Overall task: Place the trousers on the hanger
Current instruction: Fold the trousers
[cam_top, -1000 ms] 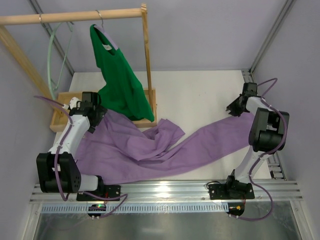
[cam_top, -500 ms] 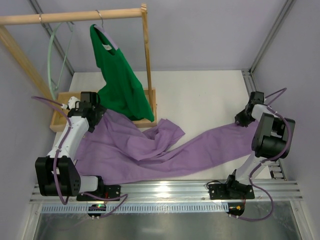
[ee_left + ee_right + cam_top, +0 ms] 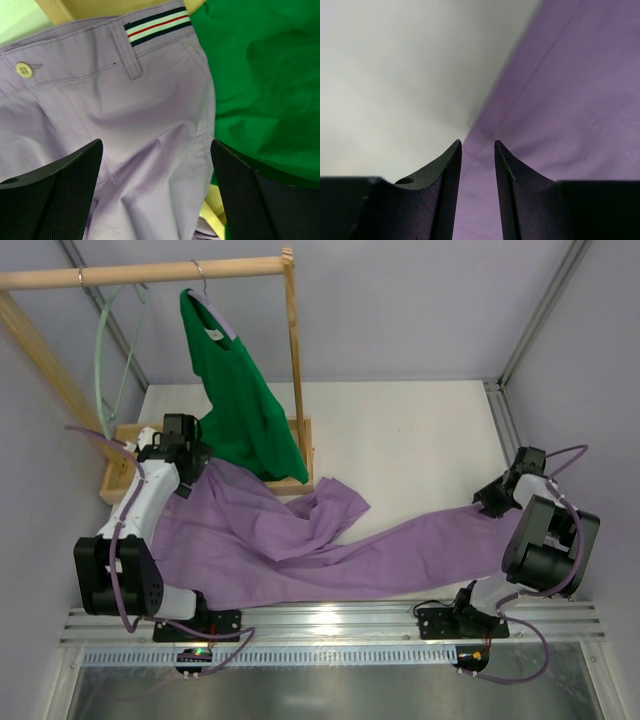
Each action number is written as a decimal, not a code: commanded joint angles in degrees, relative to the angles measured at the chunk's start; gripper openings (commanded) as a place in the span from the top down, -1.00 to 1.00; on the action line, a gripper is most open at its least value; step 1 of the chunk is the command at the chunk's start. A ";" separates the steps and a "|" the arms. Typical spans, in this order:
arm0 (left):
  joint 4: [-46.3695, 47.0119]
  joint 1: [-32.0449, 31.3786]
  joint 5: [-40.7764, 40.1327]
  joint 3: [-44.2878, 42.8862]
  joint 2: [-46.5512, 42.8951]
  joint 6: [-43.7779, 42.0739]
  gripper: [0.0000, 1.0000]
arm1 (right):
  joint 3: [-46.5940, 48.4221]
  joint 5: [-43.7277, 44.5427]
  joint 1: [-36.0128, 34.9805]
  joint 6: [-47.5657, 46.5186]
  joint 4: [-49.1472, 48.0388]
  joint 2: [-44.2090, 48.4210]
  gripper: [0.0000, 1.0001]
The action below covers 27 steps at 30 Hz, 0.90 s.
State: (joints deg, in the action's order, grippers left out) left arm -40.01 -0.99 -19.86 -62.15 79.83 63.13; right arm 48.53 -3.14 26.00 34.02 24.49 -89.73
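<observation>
**Overhead and wrist views.** The long lilac-purple fabric trousers (image 3: pixel 300 550) lie spread across the white table (image 3: pixel 400 430). Their waist is at the left and one leg runs out to the right.

- **Left gripper** (image 3: pixel 156 145): its fingers (image 3: pixel 70 190) stand wide apart above the waist, holding nothing. The striped waistband tab (image 3: pixel 157 26) and a pale button (image 3: pixel 23 69) lie beyond the tips.
- **Right gripper** (image 3: pixel 477 146): its tips are a narrow slit apart at the edge of the leg end. No cloth is pinched.
- **Shallow wooden tray** (image 3: pixel 115 490): the waistband lies at its near rim. The bright green top (image 3: pixel 240 410) hangs into it and hides most of the inside.
- **Thin pale mint-green hanger** (image 3: pixel 97 355): it hangs from the wooden rail (image 3: pixel 140 273), well apart from the trousers.
</observation>
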 commanded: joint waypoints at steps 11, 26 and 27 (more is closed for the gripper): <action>1.16 4.07 2.72 -7.81 8.93 -11.35 -0.78 | 2.27 -24.28 -24.32 -10.56 -9.90 8.52 -0.09; -13.17 6.18 0.15 -25.29 22.55 1.28 -0.70 | 0.60 -19.28 -35.75 -10.91 -12.27 3.95 -0.10; -12.64 6.27 1.04 -25.47 23.43 2.25 -0.67 | 0.51 -19.36 -36.02 -11.08 -12.10 3.34 -0.10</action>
State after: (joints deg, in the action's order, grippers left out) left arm -48.95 5.02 -19.66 -84.86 101.69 60.77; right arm 49.06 -23.73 -9.65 24.32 13.37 -85.76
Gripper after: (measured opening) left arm 0.854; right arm 0.551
